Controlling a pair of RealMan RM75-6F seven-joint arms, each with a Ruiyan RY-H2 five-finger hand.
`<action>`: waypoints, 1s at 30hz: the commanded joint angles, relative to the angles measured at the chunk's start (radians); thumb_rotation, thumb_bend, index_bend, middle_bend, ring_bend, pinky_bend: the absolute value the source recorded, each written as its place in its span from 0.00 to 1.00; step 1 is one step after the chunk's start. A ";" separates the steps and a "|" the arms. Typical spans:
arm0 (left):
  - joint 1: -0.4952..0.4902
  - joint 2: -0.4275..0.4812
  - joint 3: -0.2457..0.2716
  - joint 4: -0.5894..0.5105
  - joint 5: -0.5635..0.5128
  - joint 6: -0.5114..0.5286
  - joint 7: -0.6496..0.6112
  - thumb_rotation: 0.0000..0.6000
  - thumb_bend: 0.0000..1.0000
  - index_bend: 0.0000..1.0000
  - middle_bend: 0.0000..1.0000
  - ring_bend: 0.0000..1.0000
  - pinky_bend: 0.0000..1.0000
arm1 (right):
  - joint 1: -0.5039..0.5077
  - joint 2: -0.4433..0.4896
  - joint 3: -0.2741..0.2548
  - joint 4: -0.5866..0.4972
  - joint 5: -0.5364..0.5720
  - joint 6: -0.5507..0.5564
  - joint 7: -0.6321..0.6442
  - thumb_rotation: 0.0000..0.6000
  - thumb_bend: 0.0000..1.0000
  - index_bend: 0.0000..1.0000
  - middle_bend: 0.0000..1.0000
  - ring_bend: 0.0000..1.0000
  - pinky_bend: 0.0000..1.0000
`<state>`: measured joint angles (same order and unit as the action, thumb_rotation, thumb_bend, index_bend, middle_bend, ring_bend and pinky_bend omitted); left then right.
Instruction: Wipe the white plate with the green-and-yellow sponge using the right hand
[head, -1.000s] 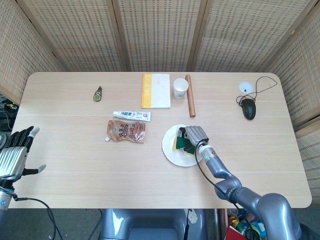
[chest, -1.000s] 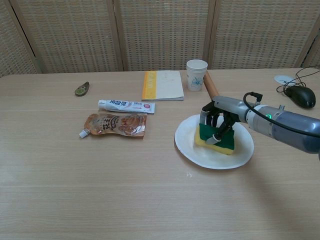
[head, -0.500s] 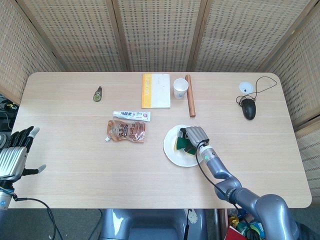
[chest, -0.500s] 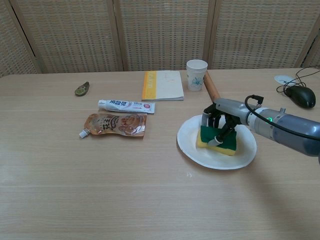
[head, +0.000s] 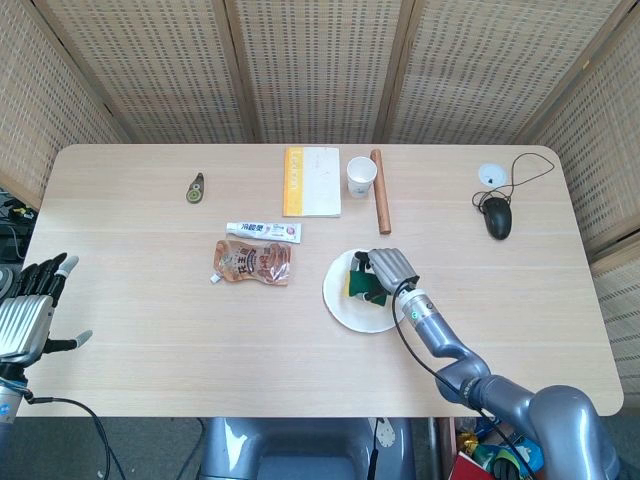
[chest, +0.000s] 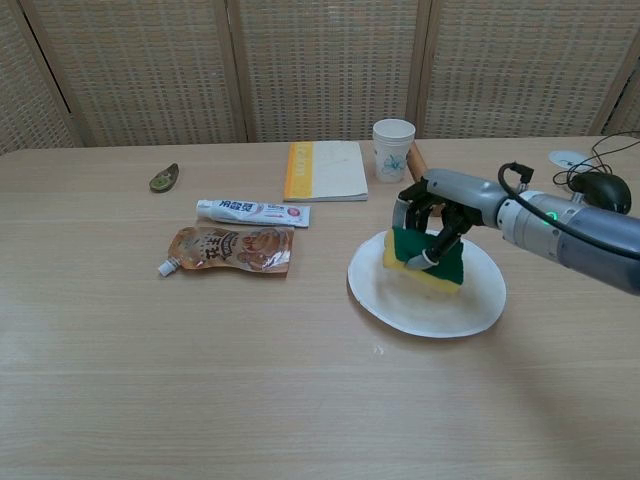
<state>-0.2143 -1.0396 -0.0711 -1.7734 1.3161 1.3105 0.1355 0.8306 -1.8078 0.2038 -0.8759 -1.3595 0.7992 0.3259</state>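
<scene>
the green-and-yellow sponge (chest: 424, 263) is gripped from above by the right hand (chest: 432, 213), green face up, and is held over the far part of the white plate (chest: 425, 313). the left hand (head: 30, 305) is seen off the table's left edge with fingers spread, nothing held.

Grey arm (chest: 570, 232), black cable (green light), silver hand (head: 24, 322)

Right robot hand (head: 388, 268) grips sponge (head: 358, 287) just above plate (head: 345, 306).

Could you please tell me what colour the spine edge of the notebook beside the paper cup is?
Orange-yellow; the notebook shows it best in the chest view.
</scene>
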 joint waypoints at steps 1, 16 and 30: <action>0.001 0.003 0.002 -0.001 0.006 0.000 -0.006 1.00 0.00 0.00 0.00 0.00 0.00 | -0.027 0.179 0.014 -0.209 -0.046 0.097 -0.038 1.00 0.21 0.49 0.53 0.42 0.68; 0.001 -0.001 0.011 -0.002 0.024 -0.002 0.000 1.00 0.00 0.00 0.00 0.00 0.00 | -0.150 0.278 -0.142 -0.124 -0.041 0.063 -0.183 1.00 0.21 0.49 0.53 0.42 0.67; 0.001 -0.004 0.018 -0.005 0.031 -0.006 0.007 1.00 0.00 0.00 0.00 0.00 0.00 | -0.182 0.286 -0.119 -0.196 0.064 0.005 -0.275 1.00 0.00 0.00 0.00 0.00 0.02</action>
<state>-0.2129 -1.0437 -0.0527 -1.7784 1.3466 1.3045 0.1428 0.6557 -1.5380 0.0721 -1.0406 -1.3158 0.8014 0.0666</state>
